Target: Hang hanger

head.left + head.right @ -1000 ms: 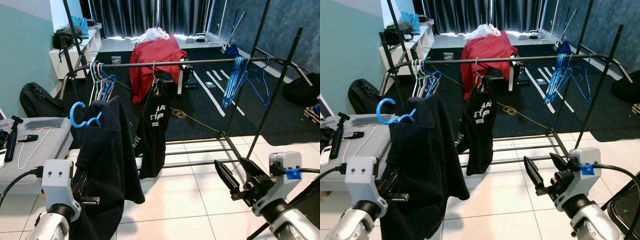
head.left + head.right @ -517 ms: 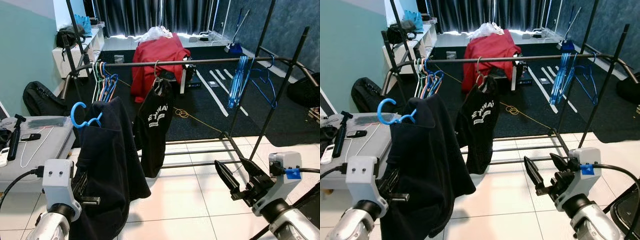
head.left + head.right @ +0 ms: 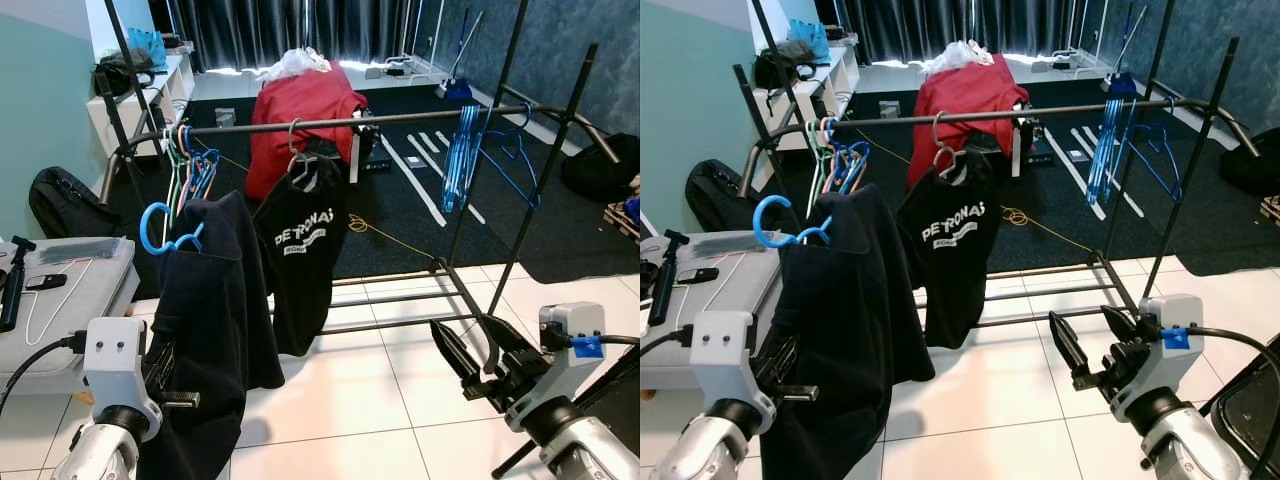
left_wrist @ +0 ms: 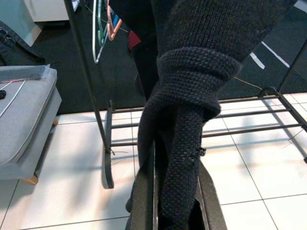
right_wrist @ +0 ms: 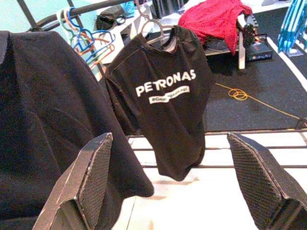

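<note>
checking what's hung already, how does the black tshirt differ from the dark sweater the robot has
The black t-shirt hangs on the rail from a pale hanger; the dark sweater sits on a blue hanger off the rail, its fabric clamped in the left gripper. The t-shirt carries white PETRONAS lettering; the sweater is a plain knit. Both are dark garments on hangers.
</note>
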